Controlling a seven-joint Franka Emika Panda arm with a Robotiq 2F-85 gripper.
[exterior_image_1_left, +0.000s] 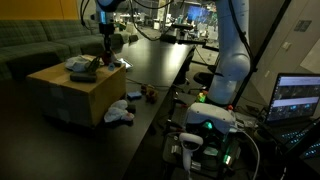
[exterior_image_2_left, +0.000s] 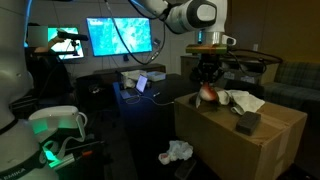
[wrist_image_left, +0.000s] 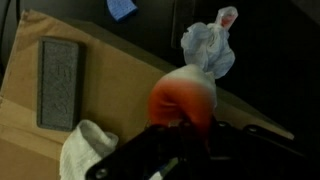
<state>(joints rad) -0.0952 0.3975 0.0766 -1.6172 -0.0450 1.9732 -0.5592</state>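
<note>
- In the wrist view, our pincer (wrist_image_left: 183, 128) has its jaws drawn narrow and clamped on the orange bundle (wrist_image_left: 186, 92).
- The bundle sits at the pincer's 12 o'clock, touching the fingers. A separate pale blue-white thing lies on the table below, towards 1 o'clock.
- In an exterior view, we see the pincer (exterior_image_2_left: 207, 86) pointing straight down over the cardboard box (exterior_image_2_left: 240, 145), with the bundle (exterior_image_2_left: 208, 96) at its 6 o'clock, at the box top.
- On the box, a grey block (wrist_image_left: 58, 80) lies at the bundle's 9 o'clock, apart from it.
- A white cloth (wrist_image_left: 85, 150) lies at the bundle's 8 o'clock, just beside the pincer.
- We cannot tell whether the bundle rests on the box or hangs just above it.
</note>
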